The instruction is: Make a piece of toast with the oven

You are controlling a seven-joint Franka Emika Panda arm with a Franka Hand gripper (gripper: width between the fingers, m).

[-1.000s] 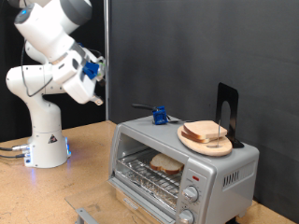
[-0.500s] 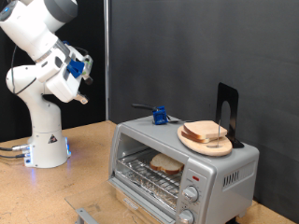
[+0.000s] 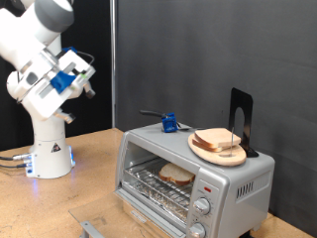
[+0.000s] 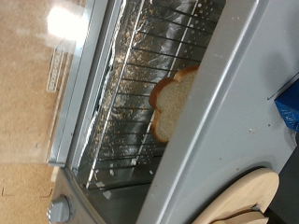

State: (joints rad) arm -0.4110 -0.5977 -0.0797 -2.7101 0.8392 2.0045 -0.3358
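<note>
Since a second ago the arm has swung away from the oven (image 3: 193, 174) toward the exterior view's left, so the hand (image 3: 87, 77) now hangs high above the counter's (image 3: 94, 164) left part, well apart from the oven. The fingers are spread fully open; nothing visible sits between them.

One piece of toast (image 3: 177, 176) lies on the wire rack (image 3: 158, 183) inside the oven, whose glass door (image 4: 65, 84) is folded down and open. From the wrist view the same slice (image 4: 173, 101) shows its pale face and tan crust resting on the rack bars (image 4: 140, 65), toward the back of the cavity.

On the oven's flat top, near its right end, a round wooden plate (image 3: 218, 151) carries what looks like two more bread slices (image 3: 218, 140). A black upright stand (image 3: 240, 121) rises just behind the plate. A small blue object (image 3: 168, 124) with a dark handle sits on the top's left rear part. Round knobs (image 3: 203, 208) line the front panel at the oven's right side. The white robot base (image 3: 45, 149) stands on the counter near its left edge.
</note>
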